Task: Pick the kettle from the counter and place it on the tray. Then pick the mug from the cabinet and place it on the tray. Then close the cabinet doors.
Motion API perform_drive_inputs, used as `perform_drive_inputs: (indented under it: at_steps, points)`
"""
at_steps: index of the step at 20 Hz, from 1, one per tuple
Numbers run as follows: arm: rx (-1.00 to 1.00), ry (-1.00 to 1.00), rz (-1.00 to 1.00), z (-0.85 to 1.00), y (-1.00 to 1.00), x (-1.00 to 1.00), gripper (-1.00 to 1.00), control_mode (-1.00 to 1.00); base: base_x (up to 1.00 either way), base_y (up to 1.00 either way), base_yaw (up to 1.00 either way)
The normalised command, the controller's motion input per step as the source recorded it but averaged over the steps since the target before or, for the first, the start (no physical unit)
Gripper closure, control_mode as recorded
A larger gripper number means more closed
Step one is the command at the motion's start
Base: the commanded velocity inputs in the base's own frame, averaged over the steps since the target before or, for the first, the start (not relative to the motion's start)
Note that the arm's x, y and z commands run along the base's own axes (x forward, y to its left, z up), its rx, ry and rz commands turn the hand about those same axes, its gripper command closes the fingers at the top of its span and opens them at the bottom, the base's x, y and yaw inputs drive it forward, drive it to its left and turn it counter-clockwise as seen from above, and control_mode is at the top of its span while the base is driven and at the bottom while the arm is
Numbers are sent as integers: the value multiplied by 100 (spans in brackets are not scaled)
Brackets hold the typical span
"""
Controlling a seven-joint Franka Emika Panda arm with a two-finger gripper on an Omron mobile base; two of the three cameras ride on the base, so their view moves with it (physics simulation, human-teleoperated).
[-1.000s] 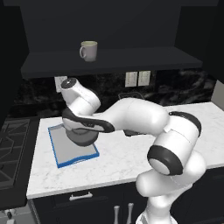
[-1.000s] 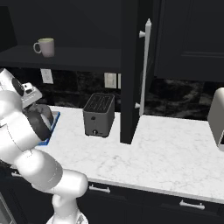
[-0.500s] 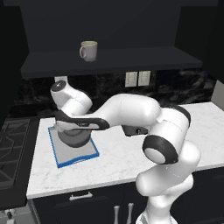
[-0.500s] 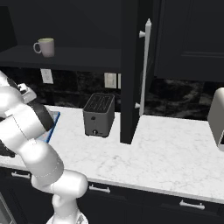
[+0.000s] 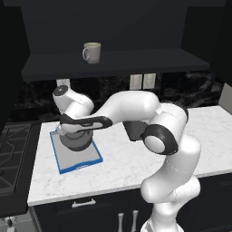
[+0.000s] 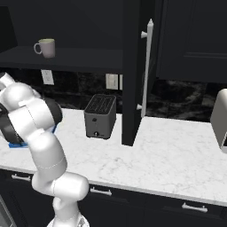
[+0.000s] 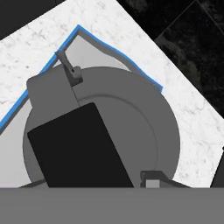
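The dark grey kettle (image 5: 76, 140) sits low on the back part of the blue-rimmed tray (image 5: 79, 159), on the left of the white counter (image 5: 136, 158). My gripper (image 5: 77, 123) is straight above it, shut on the kettle's dark handle. In the hand view the kettle (image 7: 144, 127) lies right below, its handle crossing the middle, and the tray's blue rim (image 7: 118, 54) shows behind it; the fingertips are hidden. The beige mug (image 5: 92, 52) stands on the open cabinet's shelf (image 5: 136, 61), also seen as mug (image 6: 45, 47). One cabinet door (image 6: 133, 66) stands open, edge on.
A boxy dark toaster (image 6: 100, 116) stands right of the tray, against the black backsplash. A stove top (image 5: 11, 154) borders the counter on the left. A light appliance (image 6: 219, 119) stands at the far right. My arm stretches across the counter's middle.
My arm has swung slightly left with the kettle, which was already on the tray. The mug has not moved.
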Motion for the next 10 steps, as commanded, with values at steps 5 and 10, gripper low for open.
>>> perform_drive_inputs:
  at_steps: [5,10]
  points:
    - [3,0,0,-7,4,26,100,-100,0,0,0]
    - [1,0,0,-19,19,12,100,-100,0,0,0]
